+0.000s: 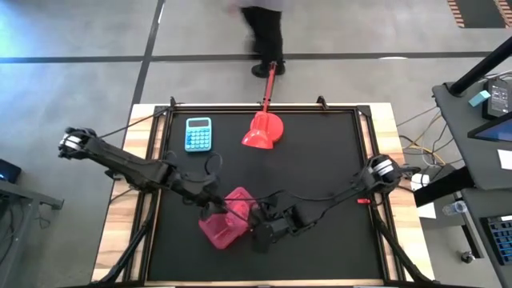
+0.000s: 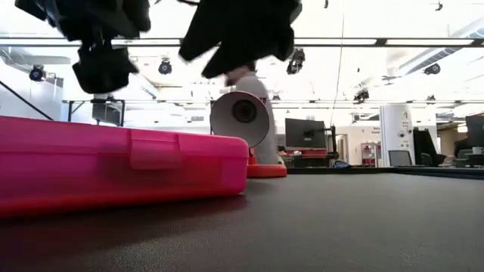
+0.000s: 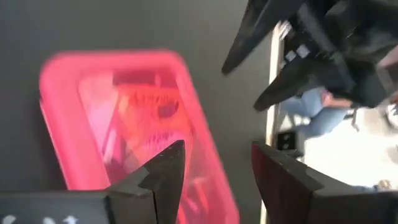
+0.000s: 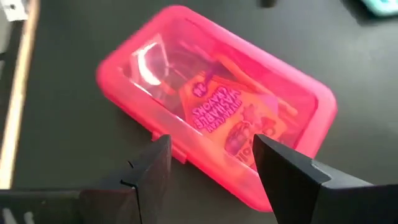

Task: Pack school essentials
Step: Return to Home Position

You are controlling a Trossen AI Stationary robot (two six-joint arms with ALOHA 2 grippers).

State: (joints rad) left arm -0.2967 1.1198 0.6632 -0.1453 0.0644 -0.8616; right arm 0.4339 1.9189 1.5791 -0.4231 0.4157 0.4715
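Box (image 1: 225, 219) shut, lower centre of high view, crayons (image 4: 219, 115) inside; packing looks done. L tool (image 3: 217, 149), R tool (image 4: 211, 140) wide, empty, at box. I've only homing left.

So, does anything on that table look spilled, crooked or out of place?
Nothing spilled. The pink box lies shut but skewed to the edges of the table; the left gripper and right gripper hover open by it. The red desk lamp stands on its base with its long arm rising up.
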